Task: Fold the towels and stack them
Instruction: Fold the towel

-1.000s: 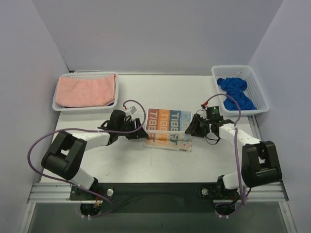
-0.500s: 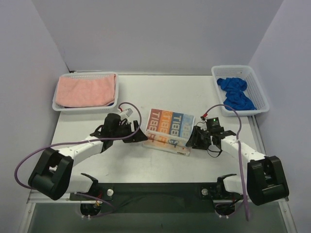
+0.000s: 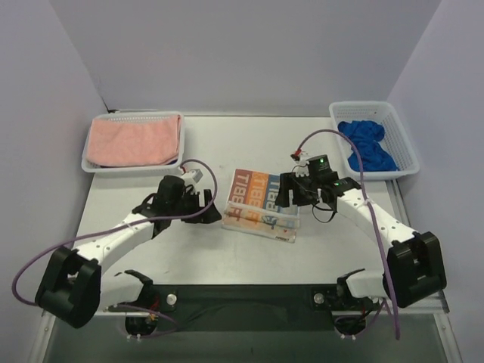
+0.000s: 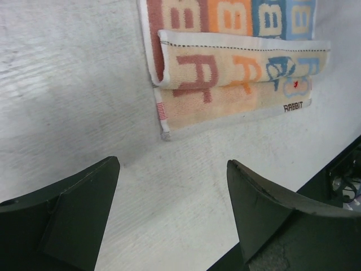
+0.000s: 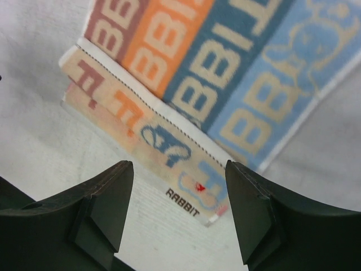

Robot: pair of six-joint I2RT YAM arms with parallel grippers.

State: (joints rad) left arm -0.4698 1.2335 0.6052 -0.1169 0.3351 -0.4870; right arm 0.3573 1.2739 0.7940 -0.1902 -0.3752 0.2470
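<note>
The red, orange and blue striped RABBIT towel point(image 3: 261, 203) lies folded at the table's middle, its near edge turned over in a strip; it also shows in the left wrist view point(image 4: 237, 73) and the right wrist view point(image 5: 225, 68). My left gripper point(image 3: 211, 204) is open and empty over bare table just left of the towel's near left corner point(image 4: 173, 169). My right gripper point(image 3: 286, 193) is open and empty, low above the towel's near right corner with the RABBIT label point(image 5: 179, 169). The salmon-pink towel point(image 3: 134, 141) lies folded in the left basket. The royal-blue towel point(image 3: 367, 145) lies crumpled in the right basket.
A white mesh basket point(image 3: 132, 168) stands at the back left and another point(image 3: 408, 144) at the back right. Purple cables loop from both arms. The table's dark front edge point(image 4: 338, 169) runs close to the towel's near side.
The right gripper has moved from the towel's near right side up and leftward over its right edge. The left gripper has drawn back slightly to the left. The towel lies still.
</note>
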